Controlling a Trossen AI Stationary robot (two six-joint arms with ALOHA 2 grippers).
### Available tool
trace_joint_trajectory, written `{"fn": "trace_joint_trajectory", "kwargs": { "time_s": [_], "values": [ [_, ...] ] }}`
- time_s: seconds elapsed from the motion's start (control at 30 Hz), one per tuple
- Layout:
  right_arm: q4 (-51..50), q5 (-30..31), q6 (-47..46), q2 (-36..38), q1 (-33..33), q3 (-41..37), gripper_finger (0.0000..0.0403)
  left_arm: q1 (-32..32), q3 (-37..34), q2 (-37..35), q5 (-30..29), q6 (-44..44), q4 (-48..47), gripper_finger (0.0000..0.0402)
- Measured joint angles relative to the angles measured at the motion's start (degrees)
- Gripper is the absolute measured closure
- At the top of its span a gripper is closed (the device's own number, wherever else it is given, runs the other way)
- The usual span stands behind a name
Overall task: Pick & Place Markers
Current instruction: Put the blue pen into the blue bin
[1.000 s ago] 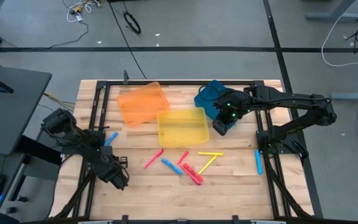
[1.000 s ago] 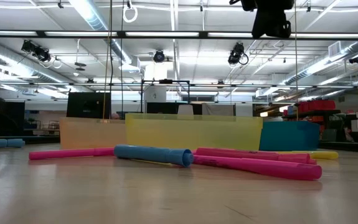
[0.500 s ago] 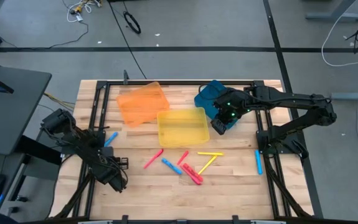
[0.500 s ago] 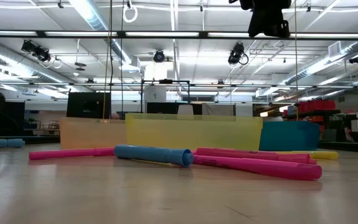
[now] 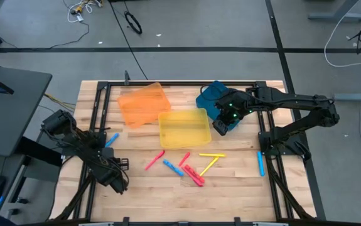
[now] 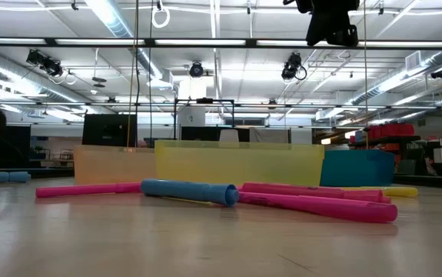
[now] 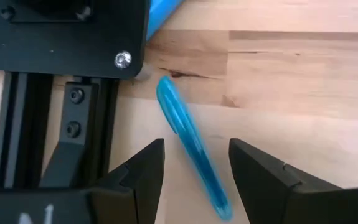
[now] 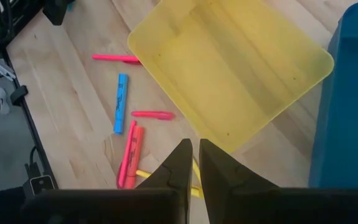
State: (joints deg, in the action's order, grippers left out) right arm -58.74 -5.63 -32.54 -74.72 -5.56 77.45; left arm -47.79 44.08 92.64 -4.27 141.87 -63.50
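Observation:
Several markers lie flat on the table's near middle: pink ones (image 5: 154, 161), a blue one (image 5: 171, 167), two yellow ones (image 5: 210, 161). The low view shows the blue one (image 6: 188, 191) among pink ones (image 6: 313, 204). A blue marker (image 5: 260, 163) lies by the right frame rail. Another blue marker (image 5: 112, 139) lies by the left rail. My left gripper (image 7: 194, 149) is open, with a finger on either side of this marker (image 7: 188, 134). My right gripper (image 5: 221, 127) is shut on nothing, high over the yellow tray's right edge (image 8: 278, 93); it also shows in the low view (image 6: 330, 23).
An orange tray (image 5: 144, 103), a yellow tray (image 5: 184, 127) and a blue tray (image 5: 213, 99) stand at the table's far half. Black frame rails (image 5: 95, 132) run along the table's left and right sides (image 5: 268, 157). Bare wood shows at the near edge.
My right gripper has hardly moved. My left arm has shifted a little at the table's left side. The markers and trays lie as before.

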Motion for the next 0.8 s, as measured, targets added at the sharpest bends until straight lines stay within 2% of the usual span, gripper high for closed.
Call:
{"fn": "trace_joint_trajectory", "kwargs": {
  "time_s": [0.17,0.5,0.63,0.8],
  "values": [
    [0.0,0.0,-1.1,0.0,0.0,0.0,0.0369,0.0,-2.8,-0.3,-0.4,0.2,5.1,0.0214],
    [1.4,0.0,-2.3,0.0,0.0,0.0,0.0369,-0.2,-3.0,-0.2,-2.6,-4.5,5.9,0.022],
    [2.4,0.0,-3.0,0.0,0.0,0.0,0.0369,-0.9,-2.3,0.0,-4.3,-6.3,5.9,0.0248],
    [2.6,0.0,-3.0,0.0,0.0,0.0,0.0369,-1.9,-2.2,0.0,-6.0,-6.5,6.9,0.0305]
  ]
}}
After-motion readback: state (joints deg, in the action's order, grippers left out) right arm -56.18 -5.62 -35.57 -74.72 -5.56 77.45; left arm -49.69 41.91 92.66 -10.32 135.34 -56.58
